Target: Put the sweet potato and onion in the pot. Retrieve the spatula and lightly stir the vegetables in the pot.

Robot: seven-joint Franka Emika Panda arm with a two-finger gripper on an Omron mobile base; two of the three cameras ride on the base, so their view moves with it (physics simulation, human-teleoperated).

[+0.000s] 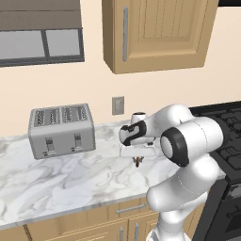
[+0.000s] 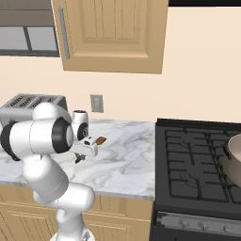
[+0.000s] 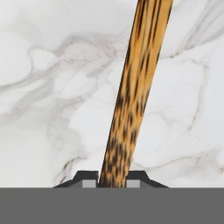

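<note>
The light-brown wooden spatula [image 3: 131, 87] lies on the marble counter [image 3: 48, 100], its handle running up between my two finger tips. My gripper [image 3: 112, 181] is shut on the spatula, low over the counter. From the right base view the spatula [image 2: 100, 140] sticks out on both sides of my gripper [image 2: 87, 151]. In the left base view a short brown piece of the spatula [image 1: 137, 163] shows under the gripper [image 1: 137, 159]. The pot [image 2: 234, 155] stands on the stove at the far right, cut by the frame edge. The sweet potato and onion are out of view.
A silver toaster [image 1: 61, 130] stands on the counter to the left, against the wall. The black stove [image 2: 197, 162] adjoins the counter on the right. A wall outlet [image 1: 118, 105] and an upper cabinet [image 1: 155, 33] sit behind the work spot.
</note>
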